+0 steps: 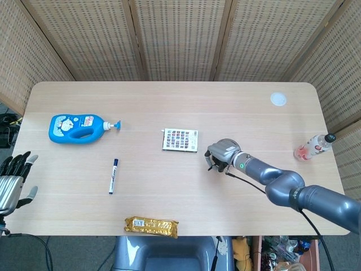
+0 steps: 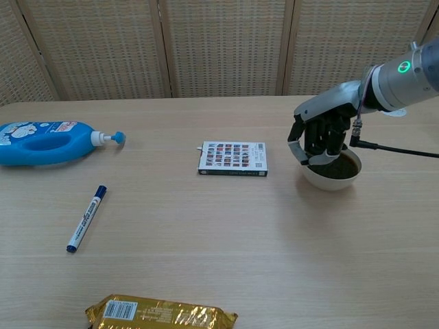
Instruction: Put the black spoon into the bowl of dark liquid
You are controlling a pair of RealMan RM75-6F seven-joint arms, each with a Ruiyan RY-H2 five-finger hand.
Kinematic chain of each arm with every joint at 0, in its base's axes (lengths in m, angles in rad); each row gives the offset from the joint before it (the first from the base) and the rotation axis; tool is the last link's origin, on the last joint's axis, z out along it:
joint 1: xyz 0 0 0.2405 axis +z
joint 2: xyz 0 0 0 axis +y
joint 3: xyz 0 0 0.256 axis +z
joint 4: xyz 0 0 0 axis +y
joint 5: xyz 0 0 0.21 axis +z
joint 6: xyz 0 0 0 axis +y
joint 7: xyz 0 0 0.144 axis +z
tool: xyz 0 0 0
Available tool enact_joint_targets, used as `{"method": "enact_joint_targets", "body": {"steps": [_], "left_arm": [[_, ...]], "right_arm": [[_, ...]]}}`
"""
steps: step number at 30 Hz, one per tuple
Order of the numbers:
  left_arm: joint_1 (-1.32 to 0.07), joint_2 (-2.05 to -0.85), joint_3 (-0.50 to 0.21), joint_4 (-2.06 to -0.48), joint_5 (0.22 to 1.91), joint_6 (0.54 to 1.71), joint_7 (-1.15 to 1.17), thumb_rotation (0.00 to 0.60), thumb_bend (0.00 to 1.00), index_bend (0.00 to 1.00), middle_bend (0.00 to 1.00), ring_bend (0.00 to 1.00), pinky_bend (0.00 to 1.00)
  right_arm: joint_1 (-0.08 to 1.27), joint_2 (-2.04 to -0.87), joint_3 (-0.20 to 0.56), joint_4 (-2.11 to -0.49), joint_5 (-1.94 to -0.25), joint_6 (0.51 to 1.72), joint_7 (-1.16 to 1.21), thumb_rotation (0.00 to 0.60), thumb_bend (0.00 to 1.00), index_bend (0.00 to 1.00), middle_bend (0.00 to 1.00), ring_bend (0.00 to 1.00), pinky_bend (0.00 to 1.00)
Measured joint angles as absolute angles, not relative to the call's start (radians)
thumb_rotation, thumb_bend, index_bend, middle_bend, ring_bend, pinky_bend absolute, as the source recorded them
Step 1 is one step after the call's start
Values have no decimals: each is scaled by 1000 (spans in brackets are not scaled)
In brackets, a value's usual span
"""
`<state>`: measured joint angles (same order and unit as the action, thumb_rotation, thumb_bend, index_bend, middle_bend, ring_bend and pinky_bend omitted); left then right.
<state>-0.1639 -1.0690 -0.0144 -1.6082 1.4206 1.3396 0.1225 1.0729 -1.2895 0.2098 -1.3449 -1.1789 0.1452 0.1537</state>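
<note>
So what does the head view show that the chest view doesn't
Only the head view shows the left hand off the table's left edge, the pink bottle and the white lid at the right. Only the chest view shows the bowl of dark liquid plainly; from above the right hand covers it. Both share the blue bottle, marker, card box and gold packet.
</note>
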Motion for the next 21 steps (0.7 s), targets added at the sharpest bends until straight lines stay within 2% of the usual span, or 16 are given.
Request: {"method": "enact_joint_targets", "body": {"steps": [11,21], "left_arm": [[-158,-1066,-12,-1614,1411,1337,128,600,414,0,0,0,0],[-167,-1064,-18,-1633,1409,1327,150,600,414,0,0,0,0]], "right_arm": [[1084,-1394,258,-1155,-1187,57,219,600,670,629,840,740,708],[1057,-1444,295,-1067,-1199,-5,219,600,670,630,840,740,708]]}}
